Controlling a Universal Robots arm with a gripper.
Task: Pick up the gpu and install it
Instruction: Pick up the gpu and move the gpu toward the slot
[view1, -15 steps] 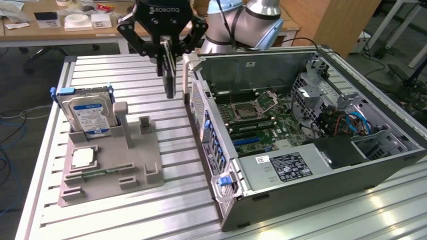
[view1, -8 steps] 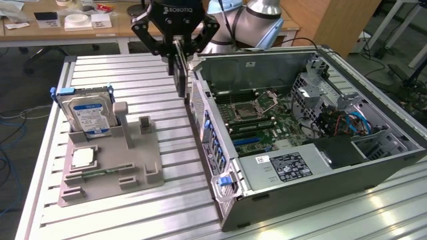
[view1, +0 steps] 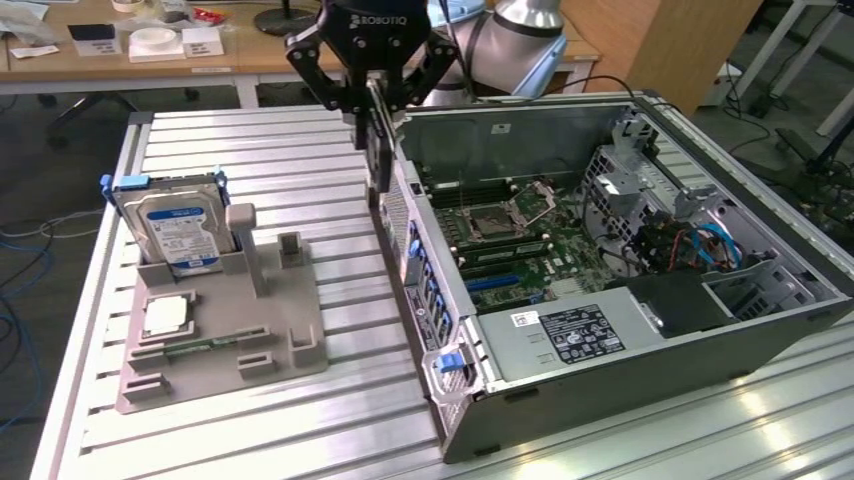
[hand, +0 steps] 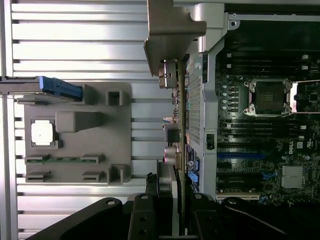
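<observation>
Above computer case (view1: 694, 345) rear wall: gripper (view1: 376, 105) clamped on gpu (view1: 382, 160), card edge-on, long axis vertical, hanging down.

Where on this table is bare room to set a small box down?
Bare ribbed table lies beyond the hard drive, toward the far edge, and before the gray holder, at the near edge. The strip between holder and computer case is narrow; the gripper holds the gpu above it. Holder and case interior are crowded.
</observation>
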